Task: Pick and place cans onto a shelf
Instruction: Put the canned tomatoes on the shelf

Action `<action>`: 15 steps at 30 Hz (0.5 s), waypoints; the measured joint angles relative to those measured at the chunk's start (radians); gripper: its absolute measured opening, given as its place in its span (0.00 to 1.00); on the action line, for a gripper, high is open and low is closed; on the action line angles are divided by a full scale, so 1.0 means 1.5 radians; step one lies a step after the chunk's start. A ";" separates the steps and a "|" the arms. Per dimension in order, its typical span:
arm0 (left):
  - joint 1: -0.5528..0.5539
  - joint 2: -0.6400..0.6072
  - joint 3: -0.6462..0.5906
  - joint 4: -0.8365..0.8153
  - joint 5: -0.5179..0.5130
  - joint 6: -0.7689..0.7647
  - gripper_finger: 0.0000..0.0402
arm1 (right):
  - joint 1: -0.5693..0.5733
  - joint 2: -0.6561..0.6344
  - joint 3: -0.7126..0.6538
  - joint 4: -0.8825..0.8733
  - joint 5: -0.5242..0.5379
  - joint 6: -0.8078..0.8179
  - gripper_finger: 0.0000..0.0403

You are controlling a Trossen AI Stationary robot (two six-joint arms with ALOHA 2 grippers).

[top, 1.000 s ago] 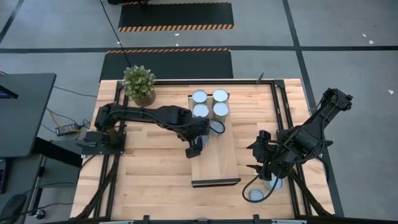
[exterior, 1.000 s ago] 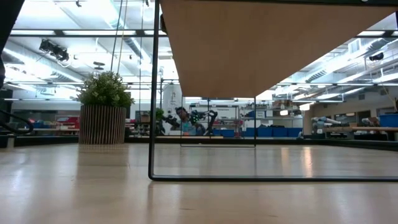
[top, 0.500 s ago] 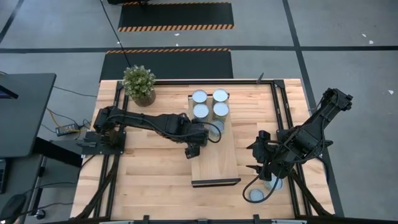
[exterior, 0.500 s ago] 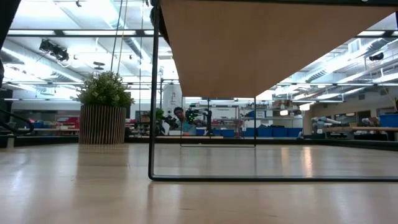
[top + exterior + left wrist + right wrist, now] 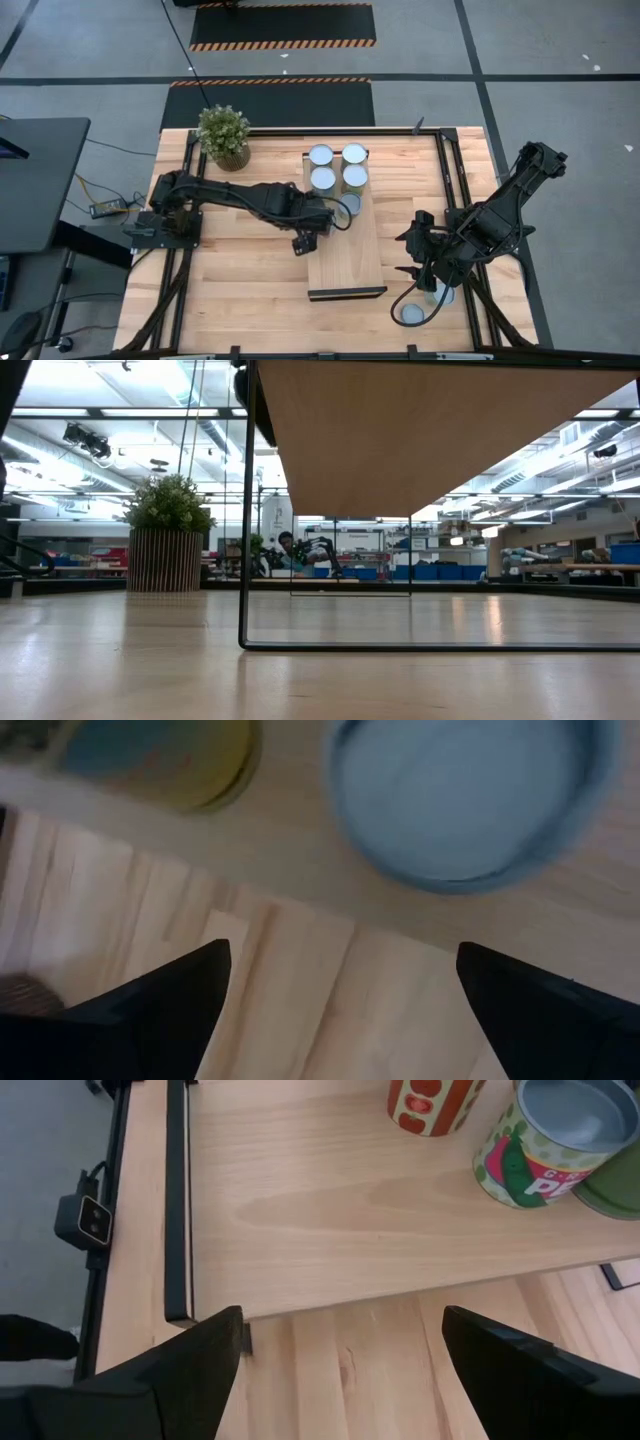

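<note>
The light-wood shelf (image 5: 350,260) stands raised in the middle of the table. Four cans (image 5: 338,166) stand in a square at its far end, and a fifth can (image 5: 349,204) stands just nearer. Two more cans (image 5: 440,294) (image 5: 410,313) stand on the table at the near right. My left gripper (image 5: 306,240) hovers open and empty at the shelf's left edge, beside the fifth can (image 5: 465,800). My right gripper (image 5: 415,266) is open and empty to the right of the shelf, above the two table cans.
A potted green plant (image 5: 223,135) stands at the table's far left corner. Black metal rails (image 5: 455,180) run along the table's sides. In the low view the shelf's underside (image 5: 420,430) and its thin black leg frame (image 5: 245,560) show. The shelf's near half is bare wood.
My left gripper has drawn back a little toward the table's left edge, away from the fifth can, which now shows whole on the shelf. My right arm has kept still.
</note>
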 joint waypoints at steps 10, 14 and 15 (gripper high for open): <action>-0.015 0.000 0.000 0.058 -0.088 0.003 0.98 | 0.000 0.000 0.000 0.004 0.000 -0.005 0.87; -0.014 0.000 0.000 0.045 -0.122 -0.011 0.98 | 0.000 0.000 0.000 0.006 0.000 -0.005 0.87; -0.014 0.000 0.000 0.041 -0.131 -0.012 0.98 | 0.000 0.000 0.000 0.007 0.000 -0.005 0.87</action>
